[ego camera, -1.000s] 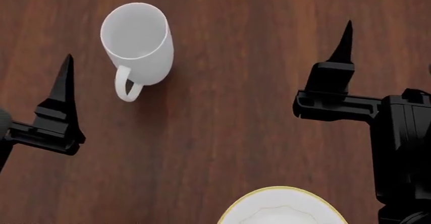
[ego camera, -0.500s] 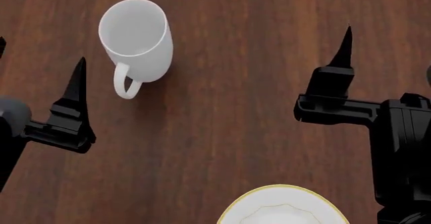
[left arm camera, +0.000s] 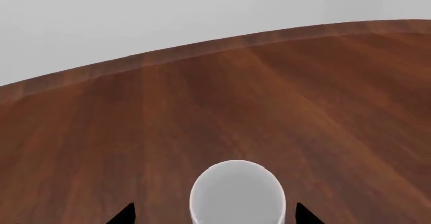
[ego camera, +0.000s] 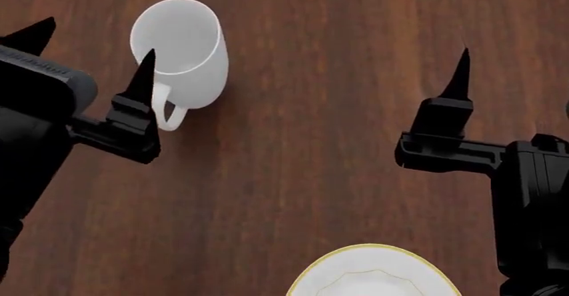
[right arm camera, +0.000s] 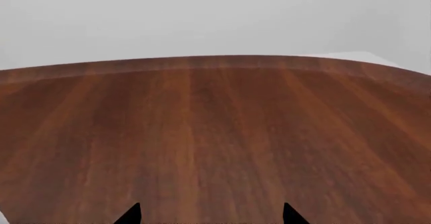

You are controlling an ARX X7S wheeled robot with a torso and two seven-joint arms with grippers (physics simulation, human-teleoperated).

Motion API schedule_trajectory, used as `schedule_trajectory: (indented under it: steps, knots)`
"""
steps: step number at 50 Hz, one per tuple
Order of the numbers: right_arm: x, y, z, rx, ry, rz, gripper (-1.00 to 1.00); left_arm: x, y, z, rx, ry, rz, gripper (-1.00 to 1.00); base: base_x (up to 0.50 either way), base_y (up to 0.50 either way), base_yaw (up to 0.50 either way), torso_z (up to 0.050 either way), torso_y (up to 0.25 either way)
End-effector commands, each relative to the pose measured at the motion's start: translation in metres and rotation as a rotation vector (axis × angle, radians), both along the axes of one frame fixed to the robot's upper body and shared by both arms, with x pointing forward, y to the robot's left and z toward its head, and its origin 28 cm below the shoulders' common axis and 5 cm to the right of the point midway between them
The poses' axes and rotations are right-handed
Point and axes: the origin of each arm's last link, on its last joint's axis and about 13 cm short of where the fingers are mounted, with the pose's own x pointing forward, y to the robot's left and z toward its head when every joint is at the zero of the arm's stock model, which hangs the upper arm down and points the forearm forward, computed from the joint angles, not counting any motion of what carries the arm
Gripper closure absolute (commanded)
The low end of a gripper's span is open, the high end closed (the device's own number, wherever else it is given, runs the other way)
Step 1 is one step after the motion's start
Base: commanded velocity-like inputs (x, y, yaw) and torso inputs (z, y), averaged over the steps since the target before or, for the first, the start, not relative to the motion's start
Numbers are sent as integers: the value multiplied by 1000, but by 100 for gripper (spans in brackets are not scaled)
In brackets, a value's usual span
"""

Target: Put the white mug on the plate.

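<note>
The white mug [ego camera: 182, 43] stands upright on the brown wooden table at the far left, its handle [ego camera: 165, 113] turned toward me. My left gripper [ego camera: 93, 46] is open and empty, hovering just left of the mug, with its right fingertip [ego camera: 145, 66] over the mug's near side. In the left wrist view the mug [left arm camera: 235, 193] lies centred between the two spread tips of the left gripper [left arm camera: 214, 215]. The plate [ego camera: 374, 248], white with a gold rim, is cut off by the view's near edge. My right gripper [ego camera: 514, 76] is open and empty at the right, and also shows in the right wrist view [right arm camera: 210, 215].
The wooden table [ego camera: 311, 109] fills the head view. Its far edge [left arm camera: 202, 50] shows beyond the mug in the left wrist view, and also in the right wrist view [right arm camera: 202, 60], with a grey background past it.
My left gripper has moved forward and right, from beside the mug's handle up to the mug. My right gripper has shifted only slightly. The mug and plate have not moved.
</note>
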Motion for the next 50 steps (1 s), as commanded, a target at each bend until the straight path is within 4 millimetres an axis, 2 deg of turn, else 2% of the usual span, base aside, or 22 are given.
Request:
schedule_trajectory:
  steps: [1, 18, 50]
  knots:
    - [1, -1, -2, 5, 5, -2, -100, 14, -7, 2, 28, 101, -23, -100, 0, 0, 0, 0, 0]
    - [2, -2, -3, 10, 9, -6, -100, 23, -12, -6, 44, 162, -20, -100, 0, 0, 0, 0, 0]
    - [5, -4, -10, 23, 26, -6, -100, 40, -8, -27, 0, 258, 36, -100, 0, 0, 0, 0, 0]
